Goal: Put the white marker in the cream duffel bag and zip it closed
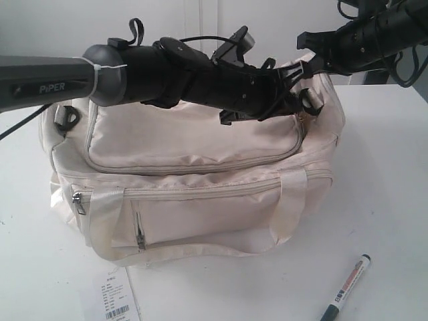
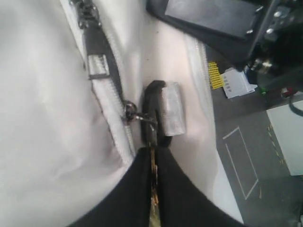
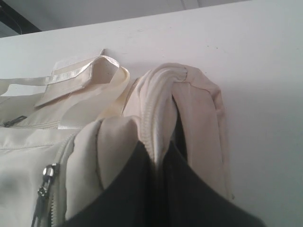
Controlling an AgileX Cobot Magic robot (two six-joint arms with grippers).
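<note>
— A white counter [image 1: 391, 200]. What sits on it?
— The cream duffel bag [image 1: 194, 200], under both arms.
— The left gripper [image 2: 152, 152]?
— Pinched tight on the zip pull [image 2: 134, 115], on top of the bag.
— And the right gripper [image 3: 159, 158]?
— Clamped on a fold [image 3: 163, 104] of the bag's end fabric, near the left one.
— The white marker [image 1: 348, 289]?
— Lying on the counter outside the bag, well apart from both grippers.

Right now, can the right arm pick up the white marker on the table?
Probably not yet. The right gripper is shut on the end of the cream duffel bag, so it must let go first. The white marker lies uncovered on the table, apart from the bag.
</note>
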